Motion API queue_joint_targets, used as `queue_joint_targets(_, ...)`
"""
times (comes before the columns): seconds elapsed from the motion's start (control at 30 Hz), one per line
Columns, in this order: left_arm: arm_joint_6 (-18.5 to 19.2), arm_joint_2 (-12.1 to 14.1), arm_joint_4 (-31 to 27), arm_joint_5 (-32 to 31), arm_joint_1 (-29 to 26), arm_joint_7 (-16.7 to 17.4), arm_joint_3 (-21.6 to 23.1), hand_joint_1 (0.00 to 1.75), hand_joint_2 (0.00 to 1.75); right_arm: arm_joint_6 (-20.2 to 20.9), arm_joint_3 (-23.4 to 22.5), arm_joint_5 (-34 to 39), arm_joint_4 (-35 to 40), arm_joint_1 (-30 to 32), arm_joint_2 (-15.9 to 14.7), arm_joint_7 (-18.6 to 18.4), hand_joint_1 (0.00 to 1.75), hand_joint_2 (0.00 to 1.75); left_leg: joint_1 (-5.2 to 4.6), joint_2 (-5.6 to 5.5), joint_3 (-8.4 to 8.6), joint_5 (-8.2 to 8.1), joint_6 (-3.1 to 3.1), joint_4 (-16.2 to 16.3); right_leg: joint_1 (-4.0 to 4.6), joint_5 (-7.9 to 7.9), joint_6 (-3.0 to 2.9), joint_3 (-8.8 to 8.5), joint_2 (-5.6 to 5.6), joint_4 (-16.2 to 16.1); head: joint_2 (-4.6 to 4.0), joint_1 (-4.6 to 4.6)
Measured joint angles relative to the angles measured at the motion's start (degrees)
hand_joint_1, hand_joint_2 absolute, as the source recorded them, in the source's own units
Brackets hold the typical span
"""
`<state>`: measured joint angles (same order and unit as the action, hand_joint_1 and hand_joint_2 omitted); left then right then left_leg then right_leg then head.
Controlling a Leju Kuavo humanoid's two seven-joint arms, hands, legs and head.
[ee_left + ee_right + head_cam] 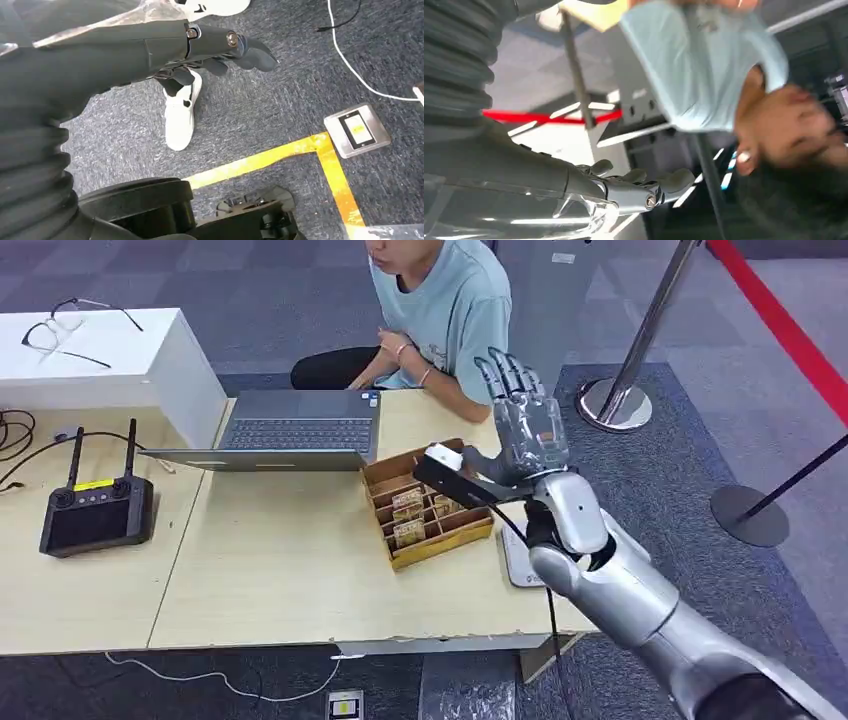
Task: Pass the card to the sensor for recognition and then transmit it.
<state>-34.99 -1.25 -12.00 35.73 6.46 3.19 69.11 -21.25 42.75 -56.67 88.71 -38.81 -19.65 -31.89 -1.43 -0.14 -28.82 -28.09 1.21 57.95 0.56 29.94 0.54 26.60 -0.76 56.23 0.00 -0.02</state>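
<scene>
Head view: the right hand [525, 425] is raised above the far right corner of the wooden box [470, 530], palm turned away from the robot. Its fingers point up and are spread apart, and no card can be seen between them. The cards [408, 505] stand on edge in the box's slots, near its middle and lower than the hand. They lie on the robot's side of the fingertips, so the fingers point away from them. The cards' broad faces appear to look toward the near edge of the table [270, 570], though their exact tilt is too small to tell.

A pale flat pad [513, 565], probably the sensor, lies just beside the box's right side and is partly hidden by the forearm. A seated person [450, 310] is beyond the box.

The left hand [215, 47] hangs over the carpet with loosely extended fingers and holds nothing. The right hand is therefore the nearer one.

Judgement: reaching a card calls for turning the wrist down and drawing the hand back toward the box's middle.
</scene>
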Motion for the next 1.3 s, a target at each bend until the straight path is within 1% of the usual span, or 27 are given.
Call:
queue_joint_targets(0.17,-0.5,0.0,0.0,0.8,-0.3,-0.8,-0.5,0.0,1.75,4.5,-3.6,-1.8,7.9,1.0,-5.5,-2.8,0.0,1.75,0.0,-0.01,0.0,0.0,0.0,0.0,0.0,-0.02,0.03,0.0,0.0,0.0,0.0,-0.02)
queue_joint_targets(0.33,-0.9,-0.2,0.0,1.8,-0.3,-1.6,-1.4,0.0,1.75,8.2,-7.1,-2.9,14.7,3.0,-10.9,-4.3,0.0,1.75,-0.01,-0.01,-0.01,-0.01,0.01,0.0,-0.01,-0.02,0.03,-0.01,0.0,0.0,0.0,0.0)
queue_joint_targets(0.4,-1.0,-0.2,0.0,2.1,-0.3,-1.9,-1.6,0.0,1.75,10.0,-8.9,-3.4,17.7,4.5,-13.6,-5.1,0.0,1.75,0.0,-0.03,-0.02,-0.01,0.01,0.1,-0.01,-0.02,0.03,-0.01,-0.01,0.0,0.0,0.0)
queue_joint_targets(0.5,-0.9,-0.2,0.0,2.5,-0.4,-1.6,-2.2,0.0,1.75,12.8,-11.3,-3.5,21.0,6.6,-17.0,-5.8,0.0,1.75,-0.01,-0.01,-0.03,-0.01,0.01,0.0,-0.01,-0.02,0.03,-0.01,0.0,0.0,0.0,-0.02)
queue_joint_targets(0.57,-0.6,-0.2,0.0,2.6,-0.4,-0.8,-2.5,0.0,1.75,14.2,-13.2,-3.5,23.1,8.1,-19.4,-6.5,0.0,1.75,0.0,-0.01,-0.03,-0.02,0.02,0.1,-0.01,-0.02,0.03,0.01,0.0,0.0,0.0,-0.02)
queue_joint_targets(0.7,0.1,-0.2,0.0,2.7,-0.4,0.5,-2.7,0.0,1.75,16.7,-17.9,-3.2,27.3,13.1,-24.2,-7.8,0.0,1.75,0.0,-0.04,-0.02,-0.05,0.07,0.1,-0.01,-0.02,0.03,0.0,-0.01,0.0,0.0,0.0)
queue_joint_targets(0.8,0.3,-0.2,0.0,2.9,-0.5,0.9,-2.8,0.0,1.75,18.8,-22.8,-2.4,30.4,18.7,-27.5,-8.1,0.0,1.75,-0.01,-0.02,-0.03,-0.06,0.07,0.1,-0.01,-0.02,0.03,0.0,0.0,0.0,0.0,-0.02)
queue_joint_targets(0.87,0.4,-0.2,0.0,2.9,-0.5,1.1,-2.9,0.0,1.75,19.3,-26.1,-2.4,32.4,22.4,-29.2,-8.1,0.0,1.75,-0.01,-0.02,-0.04,-0.06,0.08,0.0,-0.01,-0.01,0.03,0.0,0.0,0.0,0.0,0.0)
queue_joint_targets(0.97,0.7,-0.3,0.0,2.8,-0.5,1.4,-2.9,0.0,1.75,19.3,-31.4,-2.2,35.1,27.6,-30.9,-8.1,0.0,1.75,-0.01,-0.03,-0.04,-0.06,0.08,0.0,-0.01,-0.01,0.04,0.0,-0.01,0.0,0.0,-0.02)
queue_joint_targets(1.07,0.7,-0.3,0.0,2.7,-0.5,1.5,-2.9,0.0,1.75,18.3,-36.9,-1.3,37.2,32.8,-31.5,-8.0,0.0,1.75,0.0,-0.02,-0.01,-0.06,0.08,0.0,0.01,-0.01,0.04,-0.03,-0.01,0.0,0.0,0.0)
queue_joint_targets(1.2,0.2,-0.3,0.0,3.0,-0.5,0.0,-3.0,0.0,1.75,15.0,-44.2,1.6,38.6,40.0,-31.2,-6.7,0.0,1.75,0.0,-0.02,-0.01,-0.06,0.08,0.0,0.01,-0.01,0.03,-0.02,-0.01,0.0,0.0,-0.02)
queue_joint_targets(1.3,-0.8,-0.5,0.0,3.8,-0.5,-1.4,-3.5,0.0,1.75,11.5,-49.1,1.8,38.5,45.5,-30.0,-5.4,0.0,1.75,0.01,-0.04,0.01,-0.06,0.08,0.0,0.01,-0.01,0.03,-0.02,-0.01,0.0,0.0,0.0)
